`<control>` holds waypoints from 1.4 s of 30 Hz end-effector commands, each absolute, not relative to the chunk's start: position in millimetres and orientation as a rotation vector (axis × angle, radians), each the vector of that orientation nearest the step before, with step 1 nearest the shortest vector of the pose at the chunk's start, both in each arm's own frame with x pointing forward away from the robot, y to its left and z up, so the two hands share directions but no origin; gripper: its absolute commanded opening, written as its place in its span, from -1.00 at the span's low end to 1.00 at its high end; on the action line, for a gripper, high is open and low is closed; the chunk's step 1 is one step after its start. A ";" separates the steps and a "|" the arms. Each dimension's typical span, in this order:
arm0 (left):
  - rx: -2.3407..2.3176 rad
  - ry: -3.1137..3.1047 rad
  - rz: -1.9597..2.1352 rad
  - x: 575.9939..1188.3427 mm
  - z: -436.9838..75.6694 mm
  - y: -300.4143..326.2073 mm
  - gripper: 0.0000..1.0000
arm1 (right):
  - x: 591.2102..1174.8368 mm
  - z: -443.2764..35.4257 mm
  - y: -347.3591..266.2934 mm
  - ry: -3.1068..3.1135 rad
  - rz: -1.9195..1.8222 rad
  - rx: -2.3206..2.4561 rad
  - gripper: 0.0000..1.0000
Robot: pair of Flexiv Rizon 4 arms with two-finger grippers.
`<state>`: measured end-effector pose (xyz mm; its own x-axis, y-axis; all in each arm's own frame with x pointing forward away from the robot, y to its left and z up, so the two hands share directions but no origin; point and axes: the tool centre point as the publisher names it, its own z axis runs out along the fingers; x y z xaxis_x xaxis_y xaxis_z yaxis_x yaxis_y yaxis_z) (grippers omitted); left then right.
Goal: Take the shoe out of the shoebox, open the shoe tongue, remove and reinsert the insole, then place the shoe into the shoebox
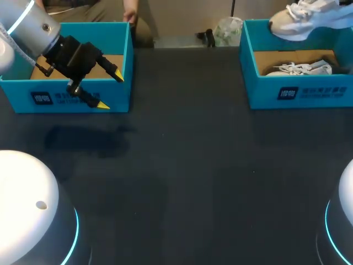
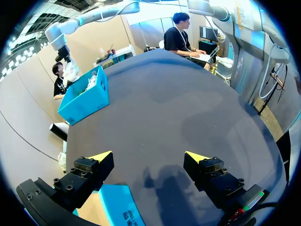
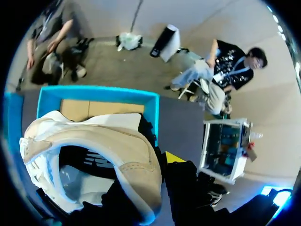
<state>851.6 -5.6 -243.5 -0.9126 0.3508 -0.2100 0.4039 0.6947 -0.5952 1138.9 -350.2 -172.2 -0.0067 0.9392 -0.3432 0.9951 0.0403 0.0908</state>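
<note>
A beige and white shoe [image 1: 309,16] hangs above the right blue shoebox [image 1: 298,91] at the far right. My right gripper [image 3: 157,162] is shut on the shoe [image 3: 94,146] at its heel collar; one yellow tip shows outside and the other finger is hidden inside. A second white shoe [image 1: 300,68] lies in that shoebox. In the head view the right gripper is out of sight. My left gripper [image 1: 110,91] hovers open over the front wall of the left blue shoebox [image 1: 66,96], with nothing between its fingers [image 2: 101,155].
The dark table [image 1: 182,165] stretches between the two boxes. From the left wrist, the right shoebox [image 2: 84,96] stands far ahead across the table, and a corner of the left shoebox [image 2: 115,205] lies just under the gripper.
</note>
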 end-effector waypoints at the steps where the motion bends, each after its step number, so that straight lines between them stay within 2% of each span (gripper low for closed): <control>1: 0.629 2.820 -1.014 851.3 -242.7 -5.2 1.00 | 1141.6 -169.1 -350.4 1.794 -0.217 2.189 -1.00; 17: 0.629 2.820 -1.014 851.3 -242.7 -5.2 1.00 | 1138.7 -175.6 -350.9 1.822 -0.216 2.185 -1.00; 42: 0.629 2.820 -1.014 851.3 -242.7 -5.2 1.00 | 1133.8 -241.9 -332.1 1.966 -0.290 2.128 -1.00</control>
<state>851.7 -5.6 -243.5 -0.9126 0.3507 -0.2100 0.4039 0.6947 -0.5952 1128.5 -330.9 -236.5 0.0809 0.9499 -0.3018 0.9966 -0.0726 0.0384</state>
